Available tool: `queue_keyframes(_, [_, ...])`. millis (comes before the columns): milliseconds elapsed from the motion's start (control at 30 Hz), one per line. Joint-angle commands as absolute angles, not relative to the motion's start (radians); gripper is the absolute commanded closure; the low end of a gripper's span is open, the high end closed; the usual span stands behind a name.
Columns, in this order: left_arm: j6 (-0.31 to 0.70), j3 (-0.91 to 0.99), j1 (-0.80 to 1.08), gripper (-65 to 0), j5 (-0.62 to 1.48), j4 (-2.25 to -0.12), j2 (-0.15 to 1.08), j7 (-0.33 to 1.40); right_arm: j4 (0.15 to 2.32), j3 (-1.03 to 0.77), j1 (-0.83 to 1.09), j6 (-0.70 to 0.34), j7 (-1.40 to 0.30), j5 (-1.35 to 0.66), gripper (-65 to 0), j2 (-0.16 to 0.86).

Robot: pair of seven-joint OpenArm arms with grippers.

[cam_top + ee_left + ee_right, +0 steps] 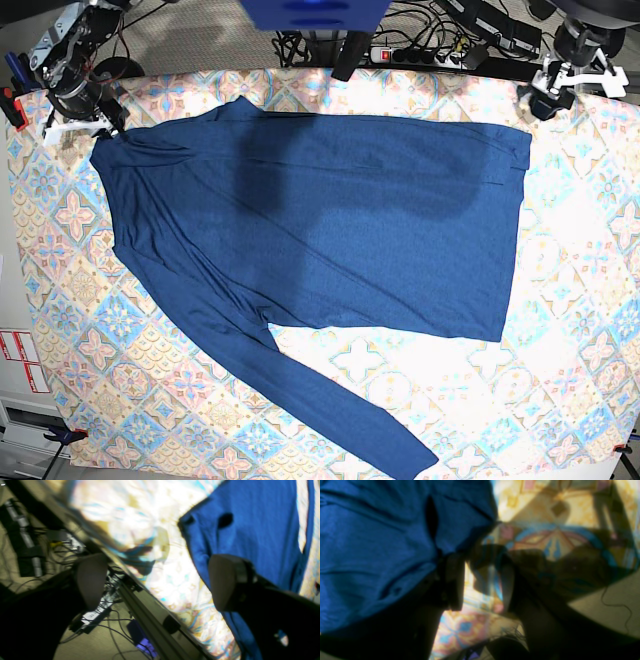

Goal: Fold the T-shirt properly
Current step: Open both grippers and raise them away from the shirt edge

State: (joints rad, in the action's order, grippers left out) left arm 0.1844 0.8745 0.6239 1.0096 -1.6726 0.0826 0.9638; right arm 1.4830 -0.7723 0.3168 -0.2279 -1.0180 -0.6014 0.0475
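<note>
The T-shirt (330, 230), plain dark blue with long sleeves, lies spread flat on the patterned tablecloth (580, 300); one sleeve runs toward the front edge. My left gripper (565, 88) hovers at the back right, just off the shirt's corner. In the left wrist view it (157, 582) stands wide open with nothing between the fingers, and the T-shirt (250, 517) lies under one finger (225, 582). My right gripper (75, 120) sits at the shirt's back-left corner. In the right wrist view its jaws (481, 582) stand apart with tablecloth showing between them and the T-shirt (370, 542) beside one finger (455, 580).
A power strip (420, 50) and cables lie behind the table's back edge. The table's edge rail (150, 620) runs diagonally through the left wrist view, with floor cables beyond it. A dark stand (345, 45) rises at the back centre.
</note>
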Motion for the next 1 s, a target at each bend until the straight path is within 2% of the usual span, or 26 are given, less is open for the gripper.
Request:
queue_keyframes(0, [0.194,0.897,0.631,-63.0,1.026,-1.705,0.096,0.957,1.515,-0.779,0.326,-0.234,-1.004,-0.610,-23.4,0.064])
queue_keyframes(533, [0.194,0.928,0.599,-63.0,1.021,-1.836,0.097,0.957,1.715,-0.863,0.355,-0.234,-1.007,-0.610,-23.6,0.024])
queue_keyframes(967, [0.194,0.934,0.573,-63.0,1.021,-1.862,0.130,0.955,1.742,-0.863,0.364,-0.234,-1.006,-0.610,-23.3,0.022])
